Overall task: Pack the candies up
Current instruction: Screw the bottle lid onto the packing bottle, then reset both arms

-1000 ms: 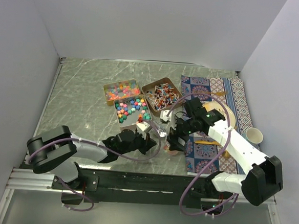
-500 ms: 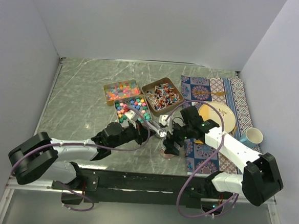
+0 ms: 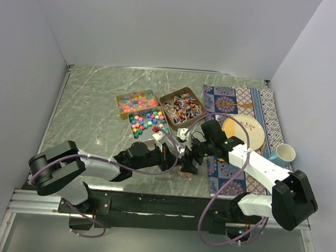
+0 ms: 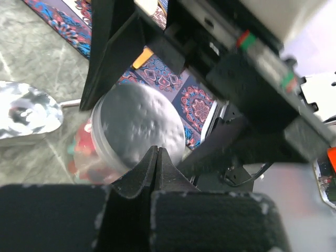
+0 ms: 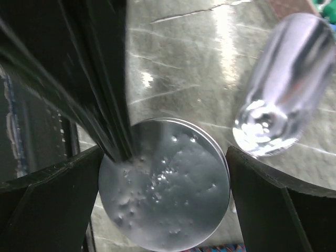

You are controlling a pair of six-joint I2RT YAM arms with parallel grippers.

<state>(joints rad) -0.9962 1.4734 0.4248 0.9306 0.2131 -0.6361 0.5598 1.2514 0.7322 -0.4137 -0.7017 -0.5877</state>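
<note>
Candies, loose, in tins beyond the left pincer.
Judged light, hard, roll-prone; best scooped. The left pincer was found closed, empty; the right pincer spread wide, around lidded jar.

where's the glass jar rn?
Top view: the jar stands front-centre on the table, at the patterned mat's left border, between the right gripper's fingers.
</note>
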